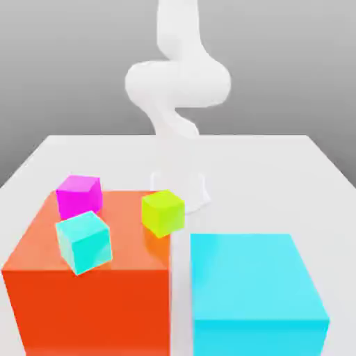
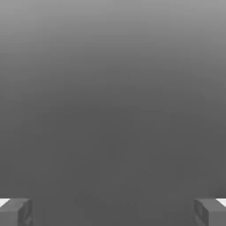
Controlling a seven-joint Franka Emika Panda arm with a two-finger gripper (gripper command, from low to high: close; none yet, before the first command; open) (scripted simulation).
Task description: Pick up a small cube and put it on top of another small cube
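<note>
The pincer is hanging wide open with nothing between its fingers, since no cube is being gripped yet, while the lime cube, magenta cube and small cyan cube are sitting on the orange block toward the desk's near edge.

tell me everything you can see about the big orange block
The big orange block is a large, smooth, glossy box in saturated orange-red, sitting on the white table at the exterior view's left, upright and square. Three small cubes rest on its top: a magenta cube at the back, a tilted cyan cube nearer the front, and a lime yellow-green cube at its right edge. A narrow gap separates it from the big cyan block beside it.
</note>
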